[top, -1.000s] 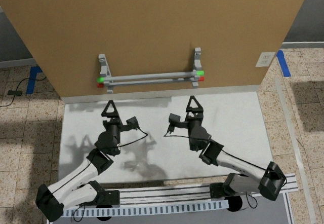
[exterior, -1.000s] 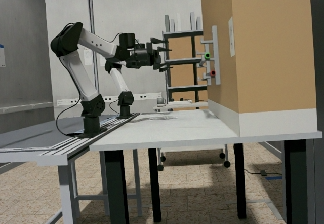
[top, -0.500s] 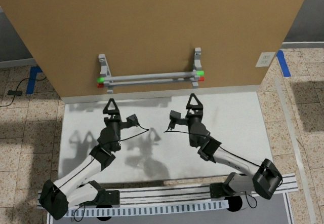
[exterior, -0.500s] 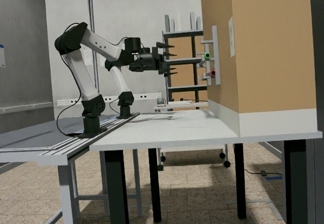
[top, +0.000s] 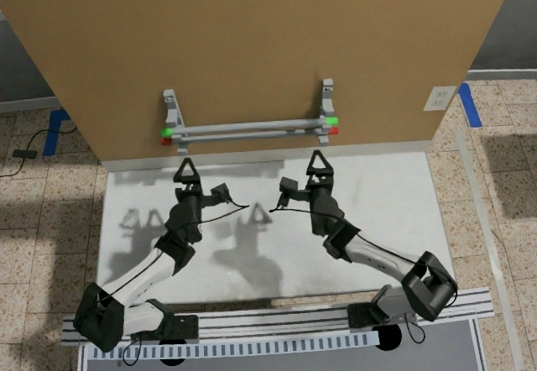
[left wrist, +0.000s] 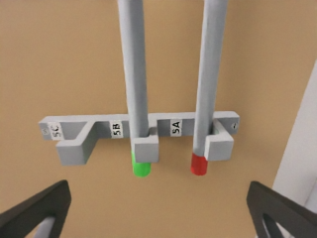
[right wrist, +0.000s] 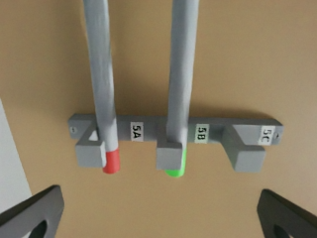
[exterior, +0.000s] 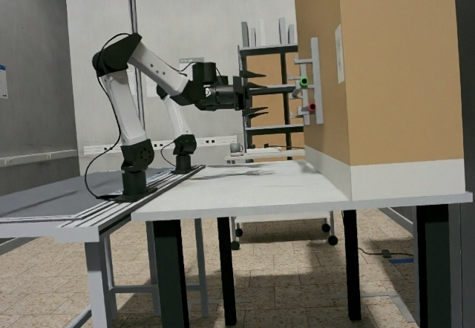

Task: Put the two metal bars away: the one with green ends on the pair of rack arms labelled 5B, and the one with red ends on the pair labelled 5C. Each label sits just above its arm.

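Observation:
The green-ended bar (top: pixel 260 125) (left wrist: pixel 133 64) (right wrist: pixel 182 64) rests on the middle pair of rack arms, 5B. The red-ended bar (top: pixel 251 135) (left wrist: pixel 210 64) (right wrist: pixel 100 64) rests on the lowest pair, 5A. The top pair, 5C, is empty, with its left arm (left wrist: pixel 74 151) and right arm (right wrist: pixel 249 159) showing in the wrist views. My left gripper (top: pixel 187 163) (left wrist: pixel 158 189) is open and empty, short of the left rack. My right gripper (top: pixel 317 155) (right wrist: pixel 160 197) is open and empty, short of the right rack. The grippers overlap in the exterior view.
The racks are fixed to a brown wall (top: pixel 251 33) (exterior: pixel 398 67) behind the white table (top: pixel 346 271) (exterior: pixel 283 190). A wall outlet (top: pixel 440 98) is right of the racks. Both bars span the gap between the two racks, parallel and close together.

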`<state>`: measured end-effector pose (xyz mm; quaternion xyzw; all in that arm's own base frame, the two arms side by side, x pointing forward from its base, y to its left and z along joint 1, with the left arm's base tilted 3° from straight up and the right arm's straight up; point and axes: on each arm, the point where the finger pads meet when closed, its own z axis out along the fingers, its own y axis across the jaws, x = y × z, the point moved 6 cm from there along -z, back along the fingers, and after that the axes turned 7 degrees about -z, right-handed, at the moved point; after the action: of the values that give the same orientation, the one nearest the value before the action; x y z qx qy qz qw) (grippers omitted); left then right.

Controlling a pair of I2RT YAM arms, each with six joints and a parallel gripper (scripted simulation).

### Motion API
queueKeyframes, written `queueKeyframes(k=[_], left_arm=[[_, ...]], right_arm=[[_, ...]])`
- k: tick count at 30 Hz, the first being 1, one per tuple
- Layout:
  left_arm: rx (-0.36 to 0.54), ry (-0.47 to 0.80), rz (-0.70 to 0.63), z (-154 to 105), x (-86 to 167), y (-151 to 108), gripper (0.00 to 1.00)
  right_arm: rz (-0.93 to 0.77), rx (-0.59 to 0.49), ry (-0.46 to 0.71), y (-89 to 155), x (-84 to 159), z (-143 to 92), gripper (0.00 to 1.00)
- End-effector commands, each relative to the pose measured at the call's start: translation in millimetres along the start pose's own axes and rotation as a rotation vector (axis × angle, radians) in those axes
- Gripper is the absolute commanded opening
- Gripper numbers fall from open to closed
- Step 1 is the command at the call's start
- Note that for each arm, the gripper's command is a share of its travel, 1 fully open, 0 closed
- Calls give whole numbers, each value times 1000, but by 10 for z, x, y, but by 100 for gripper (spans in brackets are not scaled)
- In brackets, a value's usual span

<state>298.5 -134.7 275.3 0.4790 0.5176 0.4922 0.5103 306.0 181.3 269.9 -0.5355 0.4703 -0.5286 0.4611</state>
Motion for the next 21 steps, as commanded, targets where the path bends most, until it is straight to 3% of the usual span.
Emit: queueKeyframes(k=[1,21], left_arm=[[-29,-29,-29,69,-27,-39,100],[-29,-29,-29,457,-6,-363,100]], right_arm=[[4,14,-11,85,-18,95,100],[4,14,-11,413,-64,477,100]])
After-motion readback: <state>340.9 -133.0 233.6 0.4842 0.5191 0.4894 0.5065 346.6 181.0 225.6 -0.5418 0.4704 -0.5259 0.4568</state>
